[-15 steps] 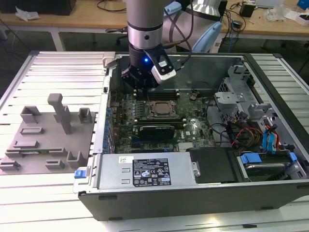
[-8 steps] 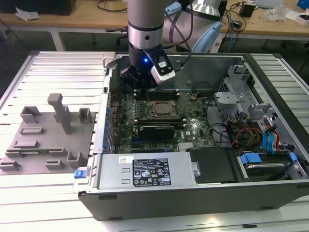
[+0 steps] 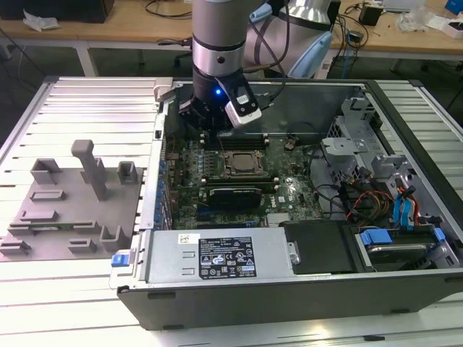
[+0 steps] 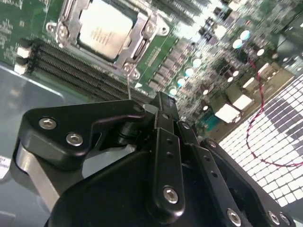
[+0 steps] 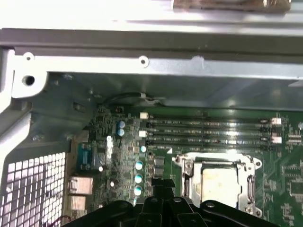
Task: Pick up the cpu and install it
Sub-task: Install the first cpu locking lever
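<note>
1. One cpu (image 3: pixel 242 164) sits in the socket frame (image 4: pixel 138 43) near the middle of the motherboard (image 3: pixel 289 194). In both wrist views its silvery top (image 4: pixel 102 28) (image 5: pixel 220 178) lies inside the metal frame.
2. By that, picking up and placing look done. Whether the frame is latched down I cannot tell.
3. The gripper (image 4: pixel 163 100) hangs over the board beside the socket, toward the case's far wall. Its fingers (image 5: pixel 161 184) look pressed together with nothing between them.
4. The computer case (image 3: pixel 289 305) rests on the tabletop (image 3: pixel 87 108). It holds the motherboard, a power supply (image 3: pixel 217 258) along its near edge and a drive bay (image 3: pixel 398 246) in its near corner.
5. A gray fixture plate (image 3: pixel 65 217) lies beside the case, toward the exterior view's left edge of the tabletop.
</note>
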`<act>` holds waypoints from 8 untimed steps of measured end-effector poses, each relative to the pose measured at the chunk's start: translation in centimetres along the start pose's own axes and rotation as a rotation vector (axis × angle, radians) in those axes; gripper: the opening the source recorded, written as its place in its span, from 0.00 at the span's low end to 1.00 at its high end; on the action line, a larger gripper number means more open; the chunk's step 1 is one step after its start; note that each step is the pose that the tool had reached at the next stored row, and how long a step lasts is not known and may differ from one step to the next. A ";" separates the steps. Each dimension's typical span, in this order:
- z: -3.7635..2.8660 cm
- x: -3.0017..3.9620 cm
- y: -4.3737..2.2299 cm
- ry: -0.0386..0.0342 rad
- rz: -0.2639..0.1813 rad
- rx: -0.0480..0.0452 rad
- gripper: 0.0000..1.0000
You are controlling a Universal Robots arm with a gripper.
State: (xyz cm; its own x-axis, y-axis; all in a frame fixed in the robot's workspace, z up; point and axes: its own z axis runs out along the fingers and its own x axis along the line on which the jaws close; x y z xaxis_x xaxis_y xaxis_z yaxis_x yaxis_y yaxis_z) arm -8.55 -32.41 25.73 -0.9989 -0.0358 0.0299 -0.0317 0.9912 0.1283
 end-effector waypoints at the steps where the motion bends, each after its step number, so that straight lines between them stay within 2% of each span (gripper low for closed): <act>1: 0.00 0.00 -0.03 0.0008 0.000 -0.0129 0.11; 2: -0.01 0.00 -0.06 0.0014 -0.001 -0.0254 0.11; 3: -0.01 0.00 -0.09 0.0016 -0.001 -0.0419 0.11; 4: -0.01 0.00 -0.12 0.0015 -0.001 -0.0511 0.11; 5: -0.01 0.00 -0.13 0.0013 -0.002 -0.0550 0.11; 8: -0.02 0.00 -0.13 0.0015 -0.002 -0.0558 0.11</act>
State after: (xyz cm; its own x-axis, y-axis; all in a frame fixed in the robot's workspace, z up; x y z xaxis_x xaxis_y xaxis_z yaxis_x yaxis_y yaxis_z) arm -8.55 -32.54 25.73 -0.9988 -0.0376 0.0311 -0.0313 0.9825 0.1834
